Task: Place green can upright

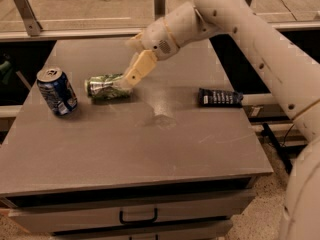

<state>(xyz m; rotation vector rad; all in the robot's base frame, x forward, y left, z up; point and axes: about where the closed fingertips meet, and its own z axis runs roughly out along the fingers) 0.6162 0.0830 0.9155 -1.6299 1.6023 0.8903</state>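
Observation:
The green can (pixel 104 87) lies on its side on the grey table (pixel 150 149), left of the middle, its silver end facing left. My gripper (pixel 130 63) comes in from the upper right and is just above and to the right of the can. It is open, and one tan finger (pixel 136 72) reaches down onto the can's right end. The other finger (pixel 134 40) is behind it, further back. The gripper holds nothing.
A blue can with white markings (pixel 56 90) stands upright left of the green can, near the table's left edge. A dark flat packet (pixel 219 97) lies at the right edge. A drawer with a handle (pixel 138 217) is below the tabletop.

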